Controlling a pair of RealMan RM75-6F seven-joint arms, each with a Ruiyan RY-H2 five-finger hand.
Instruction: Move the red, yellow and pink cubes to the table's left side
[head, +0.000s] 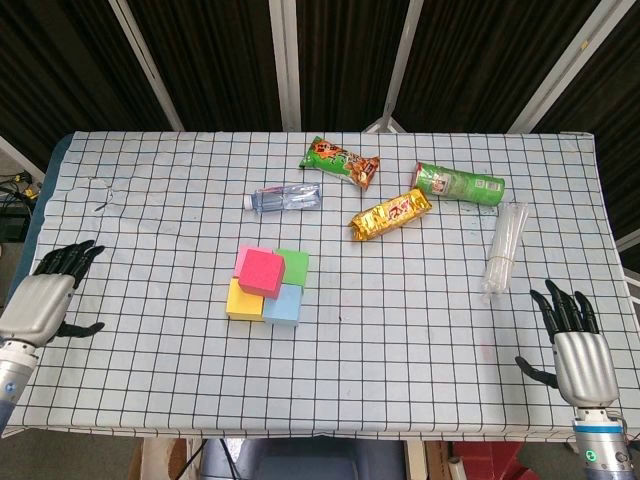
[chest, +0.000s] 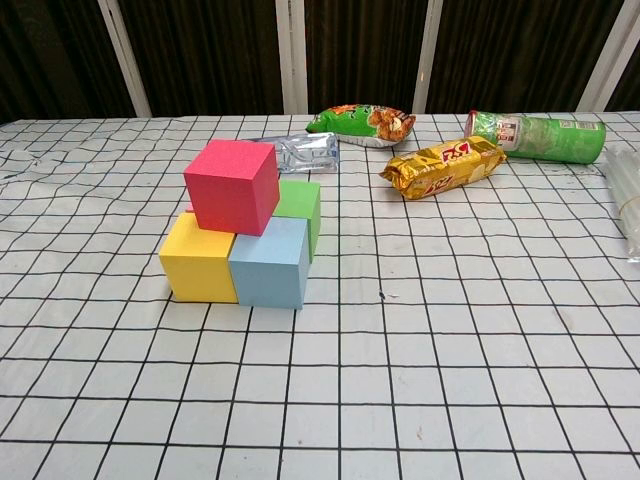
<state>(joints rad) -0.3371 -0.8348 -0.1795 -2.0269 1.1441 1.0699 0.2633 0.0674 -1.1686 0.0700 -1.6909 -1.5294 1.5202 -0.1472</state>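
Note:
A red cube (head: 262, 273) (chest: 232, 186) sits on top of a block of cubes at the table's middle. Under it lie the yellow cube (head: 242, 301) (chest: 200, 260) at front left and the pink cube (head: 243, 257), of which only a sliver shows behind the red one in the head view. My left hand (head: 45, 300) hovers open over the table's left edge, well left of the cubes. Over the front right corner my right hand (head: 577, 353) is open, fingers spread and empty. Neither hand shows in the chest view.
A blue cube (head: 286, 305) and a green cube (head: 293, 265) complete the block. Behind lie a water bottle (head: 285, 197), a green snack bag (head: 341, 162), a gold snack bag (head: 390, 214), a green can (head: 459, 183) and a clear plastic sleeve (head: 503, 246).

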